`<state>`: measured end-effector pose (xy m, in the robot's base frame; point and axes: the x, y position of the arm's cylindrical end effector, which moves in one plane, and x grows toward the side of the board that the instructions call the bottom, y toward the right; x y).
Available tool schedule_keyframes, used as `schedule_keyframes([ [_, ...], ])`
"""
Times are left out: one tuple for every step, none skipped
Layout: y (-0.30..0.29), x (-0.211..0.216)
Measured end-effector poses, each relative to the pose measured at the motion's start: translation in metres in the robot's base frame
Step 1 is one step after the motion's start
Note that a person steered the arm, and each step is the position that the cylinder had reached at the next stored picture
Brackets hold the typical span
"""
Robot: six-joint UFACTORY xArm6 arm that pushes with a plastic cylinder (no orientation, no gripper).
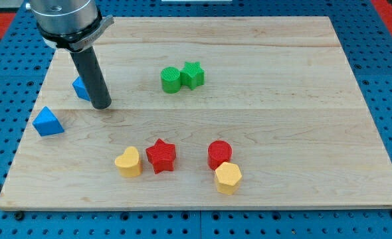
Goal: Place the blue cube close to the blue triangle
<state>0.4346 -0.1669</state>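
one dark rod stands in for a gripper here, with nothing to spread or pinch, and my tip (101, 105) rests touching the right side of the blue cube (81, 88) near the surface's (282, 119) left edge. the blue triangle (48, 122) lies just beyond, toward the bottom-left corner. the cube looks light, rigid and ready to slide or spin, so i'd press squarely mid-face on its top-right side.
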Motion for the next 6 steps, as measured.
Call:
schedule_keyframes([
  [0.001, 0.0],
  [-0.002, 0.0],
  [-0.037, -0.015],
  [-0.03, -0.044],
  [-0.056, -0.071],
  [-0.018, -0.119],
])
